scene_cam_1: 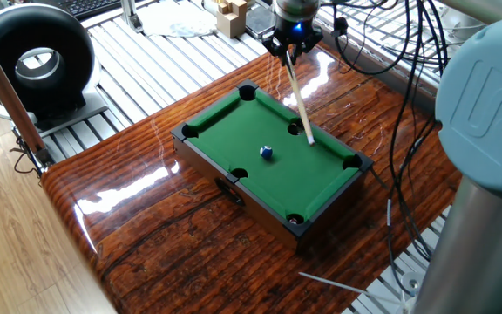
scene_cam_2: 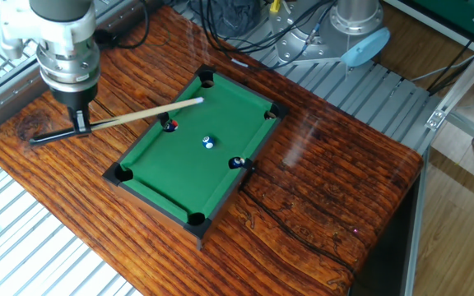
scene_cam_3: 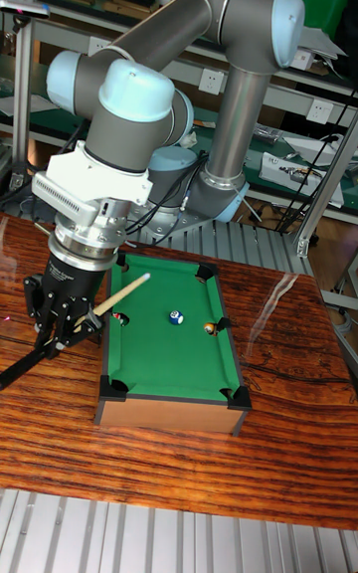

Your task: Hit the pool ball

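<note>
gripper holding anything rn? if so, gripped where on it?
Yes. The gripper is shut on the cue stick, gripping it near the dark butt end; the light tip reaches out over the mini pool table.

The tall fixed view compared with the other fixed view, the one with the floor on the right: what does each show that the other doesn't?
Only the tall fixed view shows the whole grey and blue arm with its big joints, and green shelving behind it.

Only the other fixed view shows the red ball plainly in a side pocket, the black butt of the cue lying out over the wooden table, and the floor at the right.

Both show the gripper holding the cue stick, its tip over the felt of the mini pool table, and the pool ball near the middle, untouched.
</note>
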